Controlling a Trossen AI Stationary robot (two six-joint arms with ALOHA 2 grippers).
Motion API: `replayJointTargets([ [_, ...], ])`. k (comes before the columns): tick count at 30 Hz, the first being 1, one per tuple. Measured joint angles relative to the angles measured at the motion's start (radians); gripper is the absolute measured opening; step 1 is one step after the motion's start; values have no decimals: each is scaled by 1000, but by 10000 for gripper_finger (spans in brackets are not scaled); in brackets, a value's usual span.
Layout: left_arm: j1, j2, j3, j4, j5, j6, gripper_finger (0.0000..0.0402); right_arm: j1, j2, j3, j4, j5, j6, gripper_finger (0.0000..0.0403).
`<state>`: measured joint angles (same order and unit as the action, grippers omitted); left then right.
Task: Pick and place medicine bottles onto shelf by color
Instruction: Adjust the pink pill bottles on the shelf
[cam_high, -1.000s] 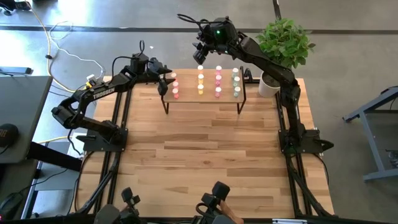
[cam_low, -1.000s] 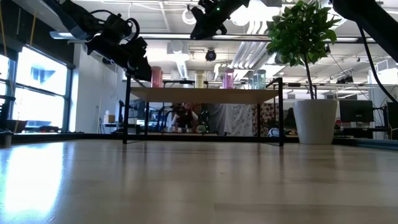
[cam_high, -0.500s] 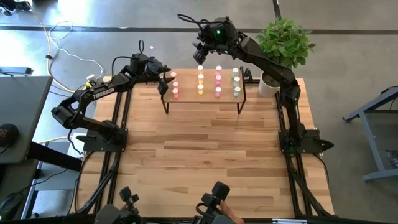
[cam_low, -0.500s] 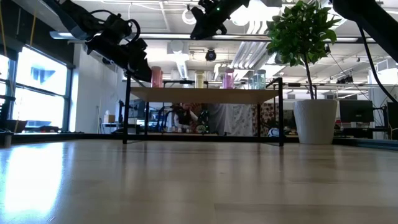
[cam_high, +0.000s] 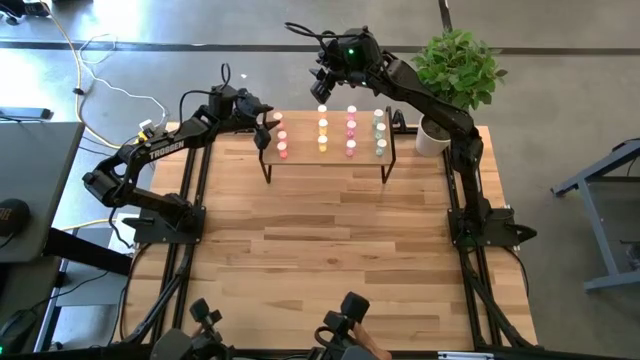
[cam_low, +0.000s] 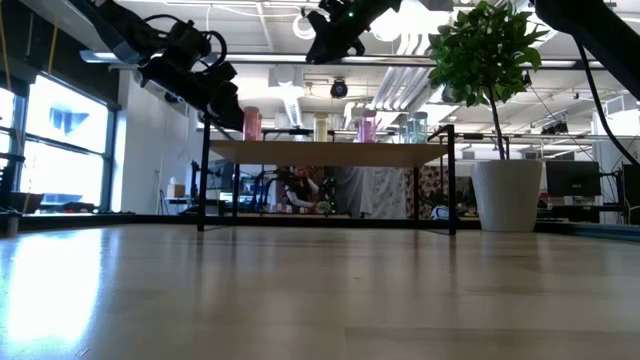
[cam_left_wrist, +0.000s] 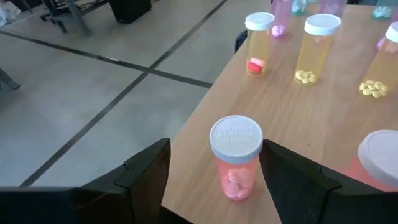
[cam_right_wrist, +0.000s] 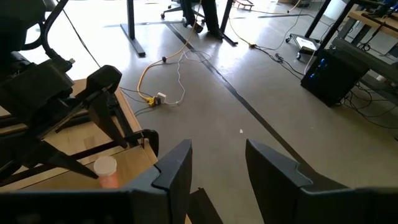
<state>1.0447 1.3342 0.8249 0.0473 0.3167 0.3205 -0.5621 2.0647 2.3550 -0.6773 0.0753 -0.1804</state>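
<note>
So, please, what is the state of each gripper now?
Left gripper: open, fingers either side of a red-orange bottle on the shelf.
Right gripper: open, empty.

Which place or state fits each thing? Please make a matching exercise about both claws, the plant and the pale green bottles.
1 left claw
2 right claw
3 plant
4 pale green bottles

A on the shelf's right end
B open, empty, raised behind the shelf
C on the table, right of the shelf
D open around a red-orange bottle

Pairs: 1-D, 2-B, 3-C, 4-A.
</note>
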Motion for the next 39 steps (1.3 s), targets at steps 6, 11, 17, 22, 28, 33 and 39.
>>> replayJointTargets([
  [6,-12,-3,0,3,8,-4,234,0,0,0,-9,-20,24,142],
  [11,-19,-24,0,2,4,-33,234,3,0,0,-41,-42,29,142],
  [17,-19,-86,0,-14,-6,-56,234,17,0,0,-70,-134,50,142],
  [22,-19,-153,0,-101,-6,-74,234,42,0,0,-99,-257,44,142],
  [28,-25,-214,0,-284,1,-45,234,80,30,0,-130,-328,-11,142],
  [33,-47,-229,0,-355,12,0,234,112,76,-1,-130,-328,-52,142],
  [39,-77,-228,0,-354,5,5,234,141,130,-1,-128,-306,-91,142],
])
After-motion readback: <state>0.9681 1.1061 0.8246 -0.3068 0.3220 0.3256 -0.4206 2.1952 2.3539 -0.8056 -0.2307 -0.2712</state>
